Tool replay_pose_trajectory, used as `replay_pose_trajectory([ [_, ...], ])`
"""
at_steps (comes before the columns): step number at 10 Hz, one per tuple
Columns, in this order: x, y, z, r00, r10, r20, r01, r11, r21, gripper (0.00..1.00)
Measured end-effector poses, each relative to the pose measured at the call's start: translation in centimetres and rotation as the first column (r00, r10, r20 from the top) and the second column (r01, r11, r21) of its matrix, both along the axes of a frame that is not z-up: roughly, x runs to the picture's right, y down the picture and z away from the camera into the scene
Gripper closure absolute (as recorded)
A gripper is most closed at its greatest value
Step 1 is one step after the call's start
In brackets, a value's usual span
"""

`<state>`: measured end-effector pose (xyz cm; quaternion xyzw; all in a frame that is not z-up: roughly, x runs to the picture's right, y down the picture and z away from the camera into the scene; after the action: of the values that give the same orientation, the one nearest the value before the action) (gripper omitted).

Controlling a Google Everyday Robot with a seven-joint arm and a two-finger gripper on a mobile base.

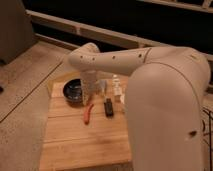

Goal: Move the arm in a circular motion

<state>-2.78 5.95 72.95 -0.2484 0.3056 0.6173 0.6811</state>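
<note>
Arm (165,95): cream-white, fills the right and near side, reaching left over the table. Gripper (90,90): hangs at the far left, just beside the bowl; finger state cannot be told. Wooden table (75,140): slatted top. Dark bowl (74,91): far left, contents unclear. Black block (108,107): centre. Red chili (88,114): left of the block. Small white bottle (116,86): far side.

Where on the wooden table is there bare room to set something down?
Free: the table's near half, below the red pepper and black object. Crowded: the far end, with the dark bowl and white bottle beside the arm. The hand is in view.
</note>
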Motion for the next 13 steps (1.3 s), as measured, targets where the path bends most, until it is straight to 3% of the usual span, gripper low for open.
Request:
replay_pose_trajectory([
  [3,7.4,-2.2,-1.1,0.983,0.086,-0.165,-0.082,0.9962,0.030,0.35],
  [5,11.2,-4.4,-1.0,0.961,0.108,-0.254,-0.095,0.9934,0.064,0.35],
  [7,13.2,-6.4,-0.2,0.945,0.112,-0.308,-0.087,0.9919,0.093,0.35],
  [9,13.0,-9.4,1.4,0.947,0.076,-0.313,-0.037,0.9909,0.129,0.35],
  [13,6.4,-13.5,4.9,0.977,-0.049,-0.206,0.087,0.9803,0.177,0.35],
])
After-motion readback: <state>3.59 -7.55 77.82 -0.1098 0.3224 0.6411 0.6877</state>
